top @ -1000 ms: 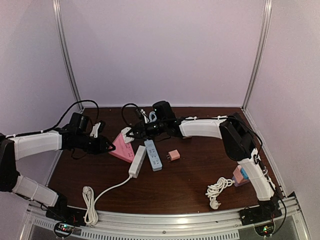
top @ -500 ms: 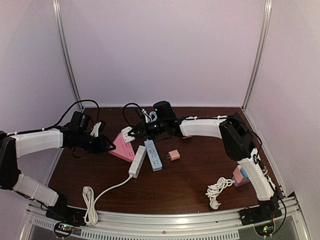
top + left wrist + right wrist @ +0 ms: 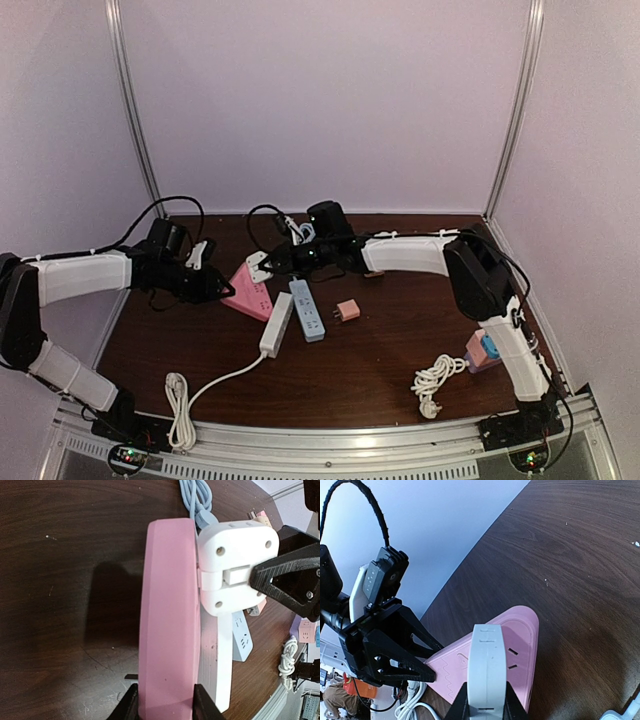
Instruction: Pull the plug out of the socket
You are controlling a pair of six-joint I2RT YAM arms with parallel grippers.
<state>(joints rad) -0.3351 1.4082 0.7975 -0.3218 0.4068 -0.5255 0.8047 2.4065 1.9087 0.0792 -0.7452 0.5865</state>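
Note:
A pink triangular socket block (image 3: 248, 293) is held above the dark wood table left of centre. It also shows in the left wrist view (image 3: 167, 630) and the right wrist view (image 3: 515, 650). A white square plug (image 3: 259, 266) sits in its top face; it shows too in the left wrist view (image 3: 232, 565) and the right wrist view (image 3: 486, 672). My left gripper (image 3: 222, 291) is shut on the socket's left corner (image 3: 165, 707). My right gripper (image 3: 266, 268) is shut on the white plug (image 3: 486, 707), reaching in from the right.
A white power strip (image 3: 275, 322) with its cord (image 3: 180, 405) and a blue-grey strip (image 3: 307, 309) lie just right of the socket. A small pink adapter (image 3: 347, 311) sits mid-table. A coiled white cable (image 3: 434, 381) and a pink-blue adapter (image 3: 482, 351) lie near right.
The left arm and the pink socket have shifted slightly right and away; the right gripper stays on the white plug, moved a little with it.

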